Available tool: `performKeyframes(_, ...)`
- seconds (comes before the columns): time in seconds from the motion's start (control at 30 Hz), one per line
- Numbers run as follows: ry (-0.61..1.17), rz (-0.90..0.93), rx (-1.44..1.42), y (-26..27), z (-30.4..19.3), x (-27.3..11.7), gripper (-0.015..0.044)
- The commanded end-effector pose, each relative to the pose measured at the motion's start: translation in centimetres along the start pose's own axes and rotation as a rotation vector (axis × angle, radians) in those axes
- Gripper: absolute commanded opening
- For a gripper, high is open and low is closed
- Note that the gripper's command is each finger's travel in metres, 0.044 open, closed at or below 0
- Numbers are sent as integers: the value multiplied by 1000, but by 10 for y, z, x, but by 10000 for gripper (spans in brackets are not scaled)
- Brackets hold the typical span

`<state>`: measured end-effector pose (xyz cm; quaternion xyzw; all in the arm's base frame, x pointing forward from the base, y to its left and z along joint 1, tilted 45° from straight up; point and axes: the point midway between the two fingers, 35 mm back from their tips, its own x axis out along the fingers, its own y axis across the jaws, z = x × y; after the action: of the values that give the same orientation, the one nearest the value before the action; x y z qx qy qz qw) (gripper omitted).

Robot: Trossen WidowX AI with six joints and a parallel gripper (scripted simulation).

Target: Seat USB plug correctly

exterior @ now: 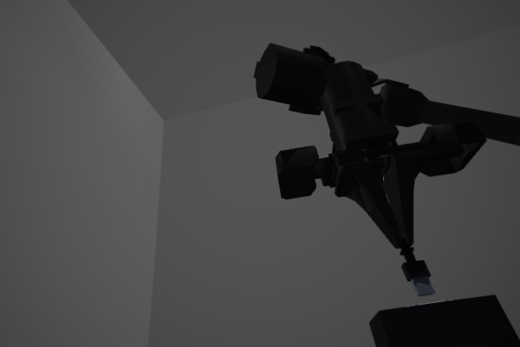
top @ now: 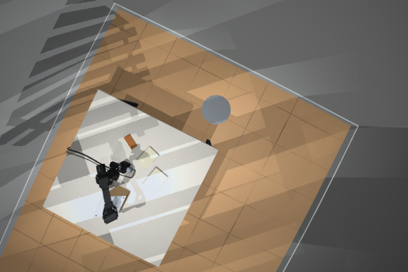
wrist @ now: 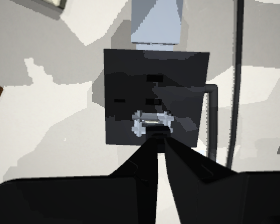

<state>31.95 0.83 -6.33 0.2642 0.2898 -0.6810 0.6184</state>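
orange tiled floor [top: 269, 180] crossed by light and shadow bands; white table [top: 165, 207]; grey walls [exterior: 79, 203] meeting at a corner.
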Motion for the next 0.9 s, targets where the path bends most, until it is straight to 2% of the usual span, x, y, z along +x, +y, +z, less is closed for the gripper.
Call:
performKeyframes(0.0, 5, 2, 7, 1, 0, -3, 0)
performKeyframes(0.67, 5, 1, 5, 1, 0, -16, 0)
performKeyframes(0.87, 1, 0, -81, 0, 0, -14, 0)
